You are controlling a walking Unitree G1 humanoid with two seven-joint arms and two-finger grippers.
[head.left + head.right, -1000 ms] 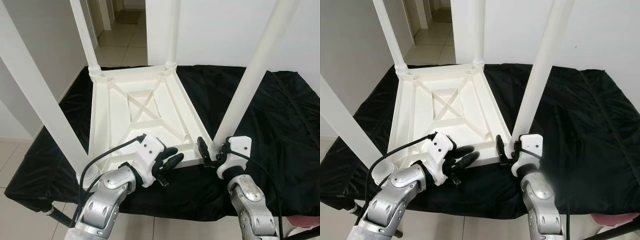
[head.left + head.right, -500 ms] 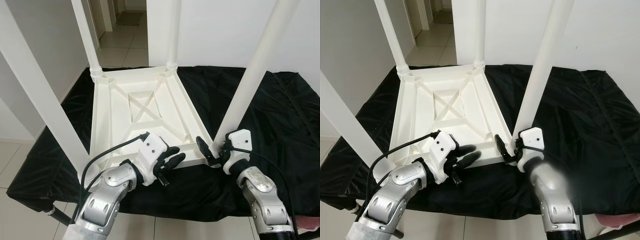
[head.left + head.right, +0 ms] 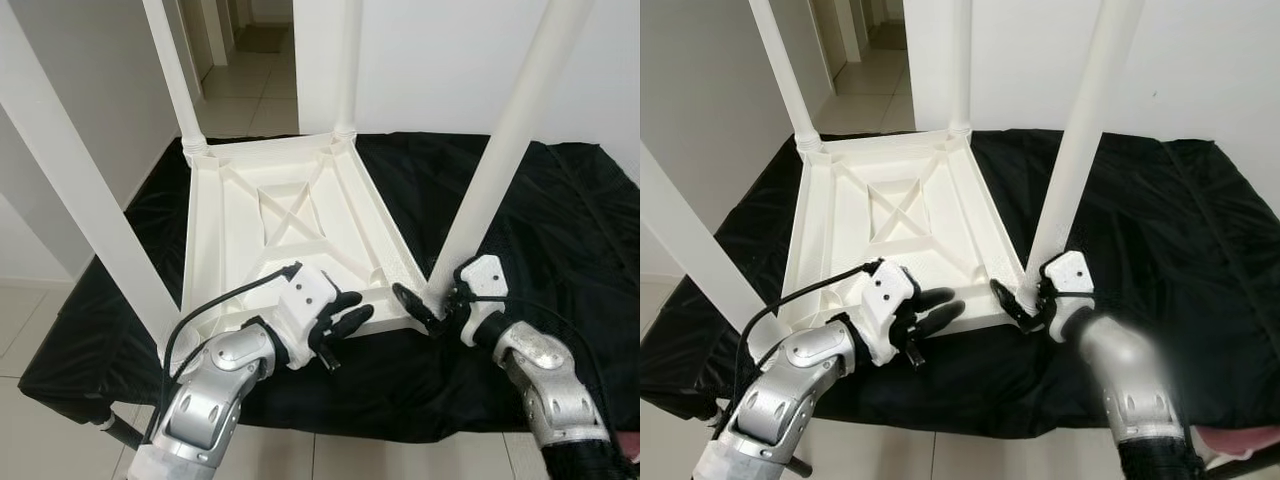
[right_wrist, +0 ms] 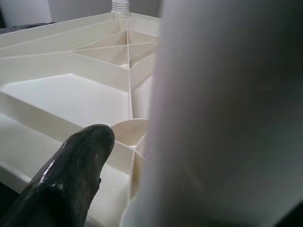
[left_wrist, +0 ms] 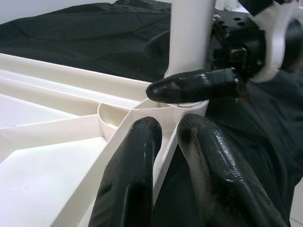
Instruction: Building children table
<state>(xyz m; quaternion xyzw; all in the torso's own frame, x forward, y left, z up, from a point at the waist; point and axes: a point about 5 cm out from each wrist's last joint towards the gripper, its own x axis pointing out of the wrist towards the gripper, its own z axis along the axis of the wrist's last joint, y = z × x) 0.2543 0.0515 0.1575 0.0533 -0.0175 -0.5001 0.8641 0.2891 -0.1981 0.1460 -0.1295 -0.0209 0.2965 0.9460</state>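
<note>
Left eye view shows a white plastic children's table [image 3: 285, 235] lying upside down on a black cloth [image 3: 560, 230] that covers a work surface, its ribbed underside facing up and four white legs standing upward from the corners. The left gripper [image 3: 345, 322] rests at the table's near rim, its two black fingers [image 5: 137, 179] lying close together with the edge of the rim between them, as the left wrist view shows. The right gripper [image 3: 432, 312] is at the near right corner, where the near right leg [image 3: 490, 180] meets its socket; one black finger [image 4: 71, 175] lies on one side of that leg and the leg sits between the fingers, pinched at its base. The far left leg [image 3: 175, 75] and far right leg [image 3: 345, 65] rise by a doorway with tiled floor [image 3: 240, 95] behind.
</note>
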